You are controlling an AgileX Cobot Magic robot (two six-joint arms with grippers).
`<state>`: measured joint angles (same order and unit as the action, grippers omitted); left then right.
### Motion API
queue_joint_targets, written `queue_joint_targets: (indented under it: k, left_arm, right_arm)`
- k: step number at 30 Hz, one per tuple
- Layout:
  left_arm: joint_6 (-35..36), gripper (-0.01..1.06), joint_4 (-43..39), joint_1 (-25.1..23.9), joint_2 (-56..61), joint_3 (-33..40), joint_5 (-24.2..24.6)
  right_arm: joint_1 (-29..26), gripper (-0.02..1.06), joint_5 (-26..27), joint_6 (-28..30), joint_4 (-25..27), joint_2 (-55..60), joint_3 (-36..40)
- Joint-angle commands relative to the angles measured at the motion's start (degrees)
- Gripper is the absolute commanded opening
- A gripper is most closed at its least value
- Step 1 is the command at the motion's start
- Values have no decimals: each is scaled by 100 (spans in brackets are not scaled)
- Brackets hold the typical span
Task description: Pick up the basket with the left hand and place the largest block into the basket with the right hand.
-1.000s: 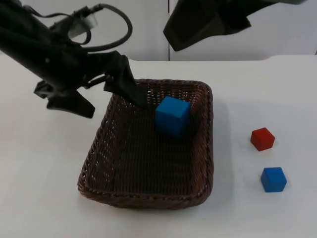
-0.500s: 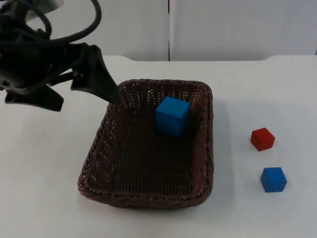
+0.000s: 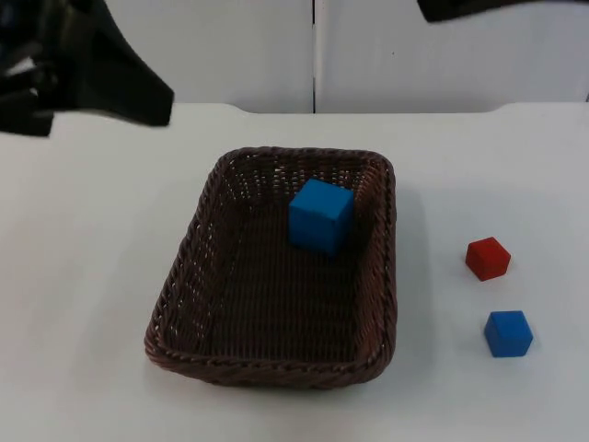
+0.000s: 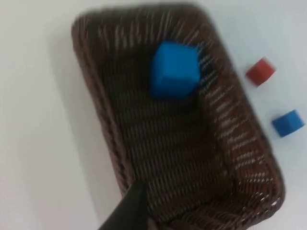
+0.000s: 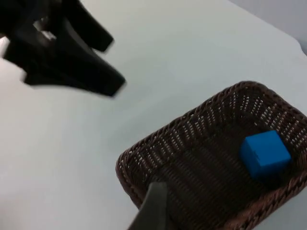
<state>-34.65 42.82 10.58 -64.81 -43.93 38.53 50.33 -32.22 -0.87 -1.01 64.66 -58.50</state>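
The brown wicker basket rests on the white table. The largest block, a big blue cube, lies inside it against the far right wall. My left gripper hangs open and holds nothing, well up and to the left of the basket's far left corner. The right wrist view shows the left gripper with fingers spread above bare table, apart from the basket and cube. The left wrist view looks down on the basket and cube. My right gripper waits high over the table; its arm crosses the far right.
A small red cube and a small blue cube sit on the table right of the basket, also in the left wrist view as red cube and blue cube. The grey partition wall closes the far side.
My left gripper has moved away from the basket's far left rim and drawn back up and to the left. The right arm has pulled away upward. Basket and cubes stayed put.
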Motion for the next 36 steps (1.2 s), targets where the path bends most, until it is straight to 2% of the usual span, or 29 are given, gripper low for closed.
queue_joint_targets:
  k: [1,7,15,22,28,32,36]
  left_arm:
    - [85,105,-135,6,402,25,137]
    - [376,105,-589,6,1384,25,186]
    - [782,105,-1242,6,2682,25,390]
    - [1140,105,-1639,6,3274,25,602]
    - [1697,105,-2153,6,3823,25,910]
    - [2193,105,-2745,6,4279,25,1246]
    - [2585,105,-3269,6,4585,25,1464]
  right_arm:
    - [20,78,276,0,-29,-257,282]
    - [20,78,493,0,-29,-884,983]
    - [20,78,514,0,-29,-1901,1836]
    - [20,78,475,0,-29,-2544,2230]
    - [20,78,266,0,-6,-3258,2492]
    - [20,78,-170,0,-6,-3654,2502]
    - [20,78,-375,0,-34,-3954,2502]
